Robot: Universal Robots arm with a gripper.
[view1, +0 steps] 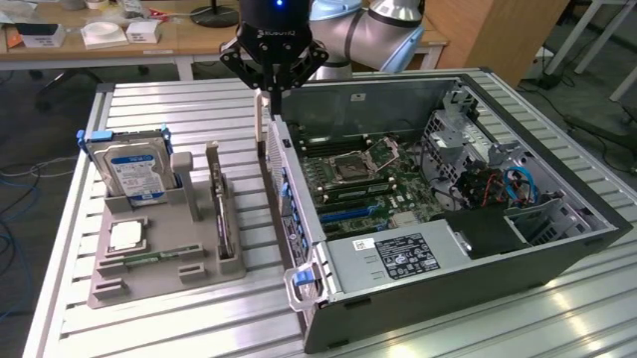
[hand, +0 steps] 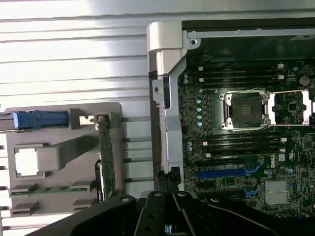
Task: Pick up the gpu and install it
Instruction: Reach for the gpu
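**A:** Where does the pick stand?

**B:** The gripper (view1: 274, 86) hangs over the rear wall of the computer case (view1: 557, 246). Its fingers (view1: 255, 74) are clenched to a point and, as far as I can see, grasp nothing. The gpu (view1: 221, 205) is not yet picked up. It stands on edge in the grey holder (view1: 149, 276) on the bench (view1: 149, 104). In the exterior view it lies between six and seven o'clock from the gripper.

**A:** How would you do the grasp well?

**B:** As I judge it, the fingers should be spread before they go down, not at the card. Centre them over the card's upper edge and pinch across its two flat faces, away from the silver bracket at the far end. Then lift straight up, so the card doesn't bind in its slot. The hard drive (view1: 134, 168) stands at ten o'clock from the gpu in that view, and a grey post rises between them, so I'd keep the approach narrow.

**A:** What does each camera add?

**B:** The exterior view gives height. It shows how far the gripper hangs above the bench and how tall the card stands in the holder. The wrist view looks down along the card's thin green edge, which helps line the fingers up with it. It also shows the blue slot (hand: 226, 173) plainly, beside the open processor socket (hand: 244, 109) on the motherboard (hand: 236, 147).
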